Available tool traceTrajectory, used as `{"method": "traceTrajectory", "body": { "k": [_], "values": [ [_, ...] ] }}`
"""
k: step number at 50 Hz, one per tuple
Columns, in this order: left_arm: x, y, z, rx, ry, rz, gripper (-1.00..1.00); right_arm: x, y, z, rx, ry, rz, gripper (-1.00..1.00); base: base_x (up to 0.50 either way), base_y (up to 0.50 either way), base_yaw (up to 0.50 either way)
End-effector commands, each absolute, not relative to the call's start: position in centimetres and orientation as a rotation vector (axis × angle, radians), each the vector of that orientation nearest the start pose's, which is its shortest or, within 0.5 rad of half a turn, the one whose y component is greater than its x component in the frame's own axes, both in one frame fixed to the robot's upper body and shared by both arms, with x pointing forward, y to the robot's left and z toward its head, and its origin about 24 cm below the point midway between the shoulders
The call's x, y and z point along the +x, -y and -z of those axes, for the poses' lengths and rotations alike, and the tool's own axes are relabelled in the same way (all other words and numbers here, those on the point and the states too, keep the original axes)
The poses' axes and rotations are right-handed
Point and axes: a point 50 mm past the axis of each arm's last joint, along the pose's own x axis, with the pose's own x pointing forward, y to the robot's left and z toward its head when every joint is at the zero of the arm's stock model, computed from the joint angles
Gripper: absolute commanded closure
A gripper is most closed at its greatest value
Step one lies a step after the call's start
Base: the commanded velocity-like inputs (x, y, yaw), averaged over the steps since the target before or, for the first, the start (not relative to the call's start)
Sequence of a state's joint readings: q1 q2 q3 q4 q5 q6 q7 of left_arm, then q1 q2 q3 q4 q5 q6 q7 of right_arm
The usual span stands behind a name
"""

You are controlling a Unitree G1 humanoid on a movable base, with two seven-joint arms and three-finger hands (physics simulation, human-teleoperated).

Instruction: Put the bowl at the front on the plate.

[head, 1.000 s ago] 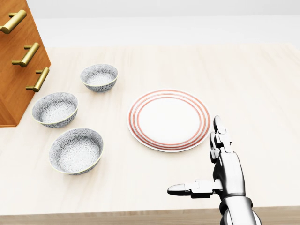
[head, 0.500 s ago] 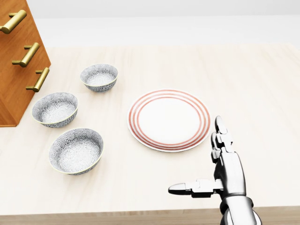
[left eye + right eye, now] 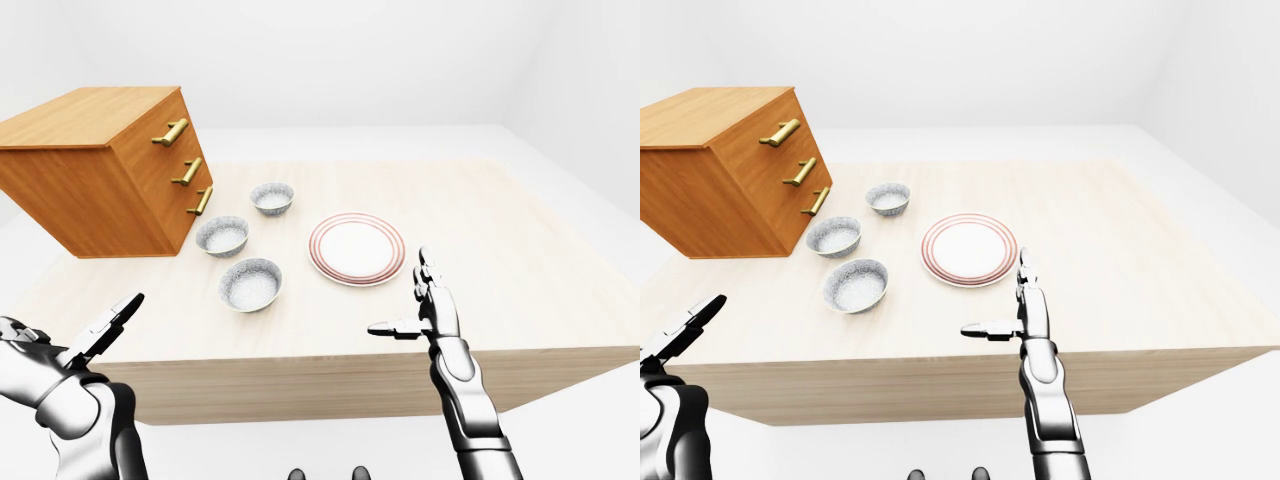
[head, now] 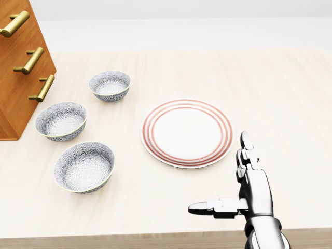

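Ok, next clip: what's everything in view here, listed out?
plate: one, white with red rings, mid-table, empty.
bowls: three, grey patterned, empty, in a column left of the plate in the head view: bottom bowl, middle bowl, top bowl.
drawer chest: one, orange-brown wood, three brass handles, left of the bowls.
table: one, pale wood, under everything.
left hand: fingers open, holding nothing, lower left of the left-eye view.
right hand: fingers open, holding nothing, below-right of the plate.
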State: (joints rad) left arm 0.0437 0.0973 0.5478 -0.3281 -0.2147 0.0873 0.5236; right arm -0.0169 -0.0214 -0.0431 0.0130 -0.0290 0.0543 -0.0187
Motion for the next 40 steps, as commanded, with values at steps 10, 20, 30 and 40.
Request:
{"method": "traceTrajectory", "body": {
  "k": [10,20,30,40],
  "values": [
    [18.8,-30.7,-11.5,-0.115,0.284,-1.010,-1.00,25.7,16.4,-3.7,-0.051,-0.058,0.059,-1.00,0.00,0.00,0.00],
    [18.8,-30.3,-10.6,-0.078,0.243,-1.014,-1.00,25.6,16.3,-3.9,-0.061,-0.048,0.052,-1.00,0.00,0.00,0.00],
    [18.6,-30.2,-10.0,-0.068,0.217,-1.019,-1.00,25.4,16.0,-4.2,-0.047,-0.038,0.030,-1.00,0.00,0.00,0.00],
    [18.2,-30.3,-10.4,-0.084,0.239,-1.026,-1.00,25.5,16.0,-4.0,-0.058,-0.038,0.024,-1.00,0.27,0.00,0.00]
  ]
}}
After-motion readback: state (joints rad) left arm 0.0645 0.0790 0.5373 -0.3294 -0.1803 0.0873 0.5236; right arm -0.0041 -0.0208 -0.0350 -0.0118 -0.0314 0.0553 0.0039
